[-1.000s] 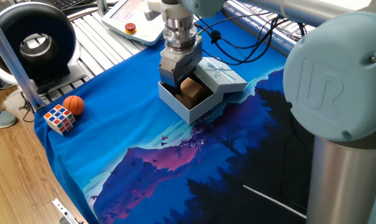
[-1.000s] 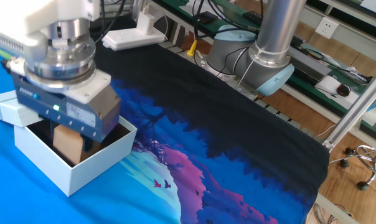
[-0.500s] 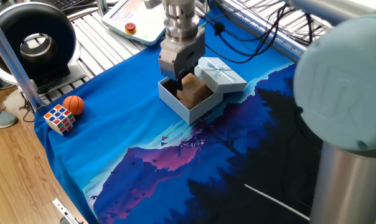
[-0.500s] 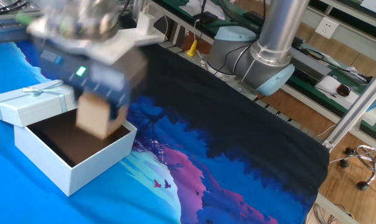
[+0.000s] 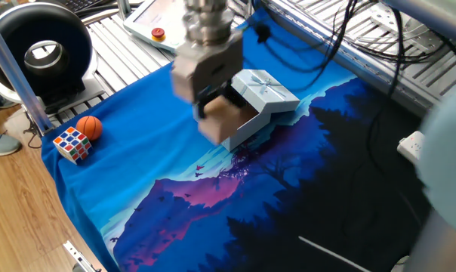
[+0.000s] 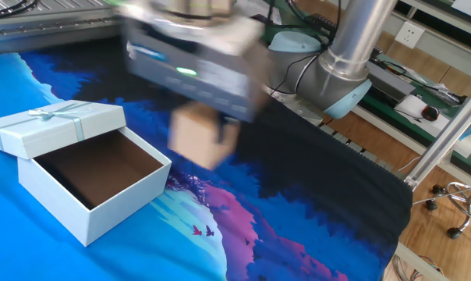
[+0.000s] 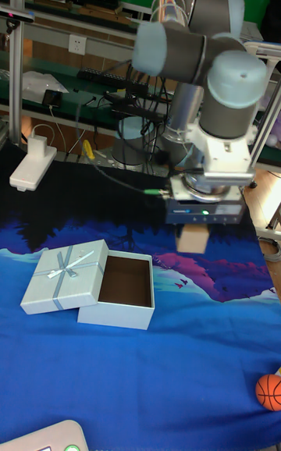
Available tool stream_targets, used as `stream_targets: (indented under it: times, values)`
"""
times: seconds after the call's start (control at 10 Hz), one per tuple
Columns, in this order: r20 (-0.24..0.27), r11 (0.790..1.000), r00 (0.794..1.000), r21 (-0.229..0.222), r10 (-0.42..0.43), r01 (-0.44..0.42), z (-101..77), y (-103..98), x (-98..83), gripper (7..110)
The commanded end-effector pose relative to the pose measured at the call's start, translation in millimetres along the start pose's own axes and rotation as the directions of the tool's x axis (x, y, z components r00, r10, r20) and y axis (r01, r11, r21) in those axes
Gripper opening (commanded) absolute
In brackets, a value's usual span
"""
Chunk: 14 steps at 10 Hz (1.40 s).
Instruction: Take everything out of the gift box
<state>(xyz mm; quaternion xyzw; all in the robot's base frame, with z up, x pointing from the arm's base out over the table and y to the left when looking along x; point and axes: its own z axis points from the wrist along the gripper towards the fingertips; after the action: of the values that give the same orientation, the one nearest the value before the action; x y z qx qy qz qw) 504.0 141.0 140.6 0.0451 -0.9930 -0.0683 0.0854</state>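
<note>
The pale blue-white gift box sits open on the blue cloth, its dark inside bare. Its lid with a thin ribbon bow leans against one side. My gripper is shut on the tan-brown cube and holds it in the air, clear of the box and off to its side. In the other fixed view the cube hangs blurred under the gripper. In one fixed view the cube hides much of the box.
A Rubik's cube and an orange ball lie near the cloth's corner; the ball also shows in the tall view. A white power strip sits at the cloth's far edge. The arm's base stands behind.
The gripper rose out of the gift box with the cube and carried it sideways away from the box. The box inside is now bare.
</note>
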Motion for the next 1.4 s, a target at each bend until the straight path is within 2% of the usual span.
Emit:
stream_targets:
  times: [0.0, 0.1, 0.2, 0.3, 0.5, 0.6, 0.7, 0.8, 0.9, 1.0, 1.1, 1.2, 1.3]
  values:
    - [0.105, 0.998, 0.993, -0.05, 0.052, -0.047, 54.9, 44, -33.0, 7]
    - [0.132, 0.998, 0.99, -0.024, 0.054, -0.051, 77.9, 40, -46.7, 7]
    - [0.126, 0.998, 0.99, 0.024, 0.058, -0.061, 86.4, 28, -49.4, 7]
    - [0.119, 0.994, 0.991, 0.08, 0.061, -0.071, 85.0, 14, -47.6, 7]
    - [0.12, 0.988, 0.991, 0.14, 0.055, -0.072, 85.4, -5, -50.7, 7]
    - [0.132, 0.991, 0.99, 0.12, 0.048, -0.064, 95.7, -5, -58.0, 7]
    - [0.136, 0.991, 0.99, 0.12, 0.044, -0.061, 104.2, -8, -61.8, 7]
    - [0.123, 0.993, 0.992, 0.11, 0.027, -0.041, 107.7, -7, -62.0, 7]
    - [0.087, 0.994, 0.996, 0.104, 0.012, -0.021, 108.4, -6, -55.2, 7]
    - [0.04, 0.994, 0.998, 0.097, -0.045, 0.041, 108.2, -7, -48.4, 22]
    - [0.047, 0.989, 0.991, 0.076, -0.129, 0.125, 107.2, -5, -55.7, 22]
    - [0.06, 0.982, 0.985, 0.116, -0.16, 0.152, 103.6, -17, -64.5, 22]
    - [0.073, 0.985, 0.985, 0.08, -0.158, 0.153, 105.1, -8, -66.8, 88]
